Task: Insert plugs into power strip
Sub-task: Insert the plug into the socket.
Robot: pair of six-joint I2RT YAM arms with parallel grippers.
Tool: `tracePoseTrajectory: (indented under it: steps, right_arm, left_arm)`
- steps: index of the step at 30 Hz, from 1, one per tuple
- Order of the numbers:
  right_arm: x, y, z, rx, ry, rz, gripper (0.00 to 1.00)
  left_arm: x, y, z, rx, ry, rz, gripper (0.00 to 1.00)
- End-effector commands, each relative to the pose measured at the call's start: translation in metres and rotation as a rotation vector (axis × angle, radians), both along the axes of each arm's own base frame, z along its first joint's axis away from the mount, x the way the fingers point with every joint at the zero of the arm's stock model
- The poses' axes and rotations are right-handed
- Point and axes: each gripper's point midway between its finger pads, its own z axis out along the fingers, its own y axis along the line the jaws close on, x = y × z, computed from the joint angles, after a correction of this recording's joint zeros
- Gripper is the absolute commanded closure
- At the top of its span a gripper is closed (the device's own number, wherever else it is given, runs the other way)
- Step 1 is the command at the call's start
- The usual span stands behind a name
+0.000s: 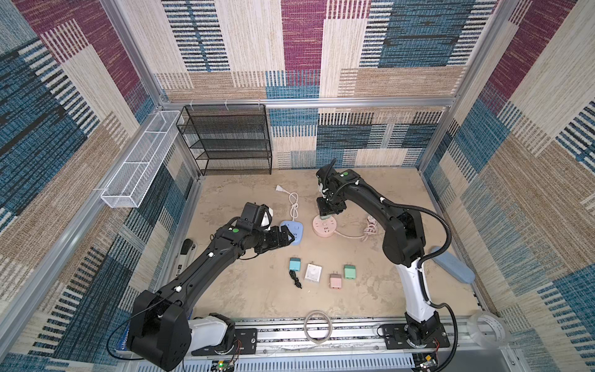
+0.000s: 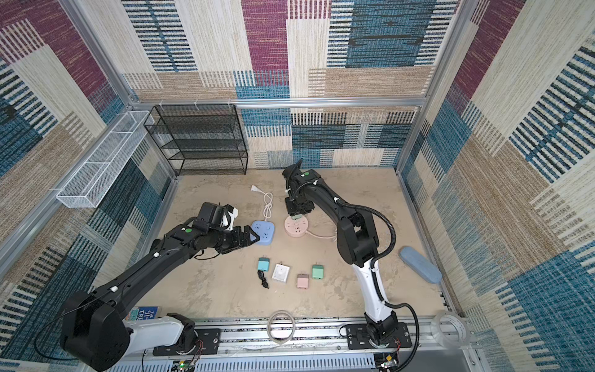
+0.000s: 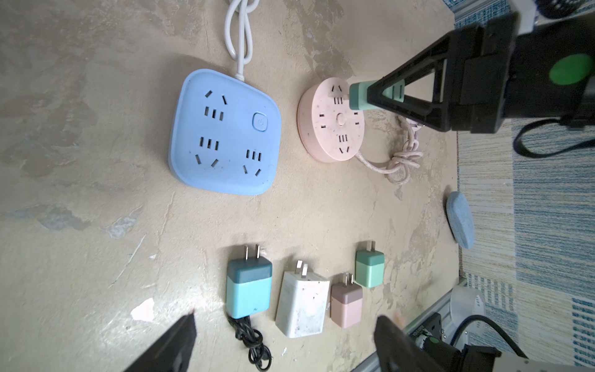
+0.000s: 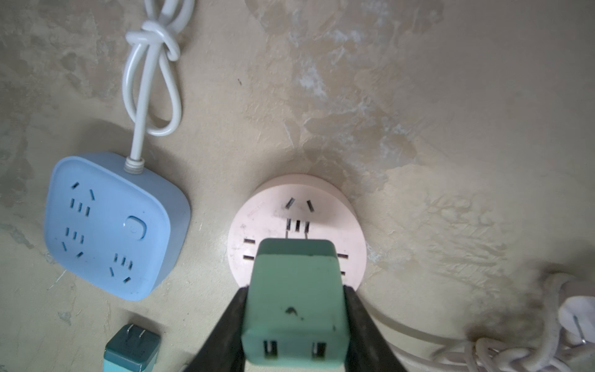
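My right gripper (image 4: 294,291) is shut on a mint green plug (image 4: 296,322), held upright over the round pink power strip (image 4: 325,206). The plug's two prongs touch a pair of the strip's slots; how deep they sit I cannot tell. A square blue power strip (image 1: 296,232) lies just left of the pink one. My left gripper (image 1: 288,236) hangs open at the blue strip's near-left edge, holding nothing. In a row nearer the front lie a teal plug (image 1: 294,264) with a black cord, a white plug (image 1: 313,273), a pink plug (image 1: 335,281) and a second mint green plug (image 1: 349,271).
The blue strip's white cord (image 1: 293,206) runs toward the back, and the pink strip's cord bundle (image 1: 370,229) lies to its right. A black mesh rack (image 1: 225,138) and white wire basket (image 1: 141,161) stand back left. A blue-grey pad (image 1: 452,264) lies right, and tape rolls (image 1: 318,327) sit at the front rail.
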Motion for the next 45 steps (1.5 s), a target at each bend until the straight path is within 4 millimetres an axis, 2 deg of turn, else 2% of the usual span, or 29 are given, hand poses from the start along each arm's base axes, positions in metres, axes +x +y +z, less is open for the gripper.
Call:
tracePoseTrajectory:
  steps: [1,22,39,45]
  right_arm:
    - [0.001,-0.001,0.002,-0.004,-0.003,-0.013,1.0]
    - [0.007,-0.001,-0.01,-0.03,0.009,-0.013,1.0]
    - [-0.003,-0.002,-0.01,-0.043,0.03,-0.003,1.0]
    - [-0.003,-0.001,-0.019,-0.052,0.046,0.001,1.0]
  left_arm:
    - [0.003,-0.005,0.006,-0.024,-0.026,-0.022,0.08]
    - [0.002,-0.005,0.004,-0.022,-0.027,-0.026,0.08]
    - [0.003,-0.007,-0.001,-0.03,-0.017,-0.032,0.08]
    - [0.002,-0.007,-0.002,-0.032,-0.015,-0.032,0.09]
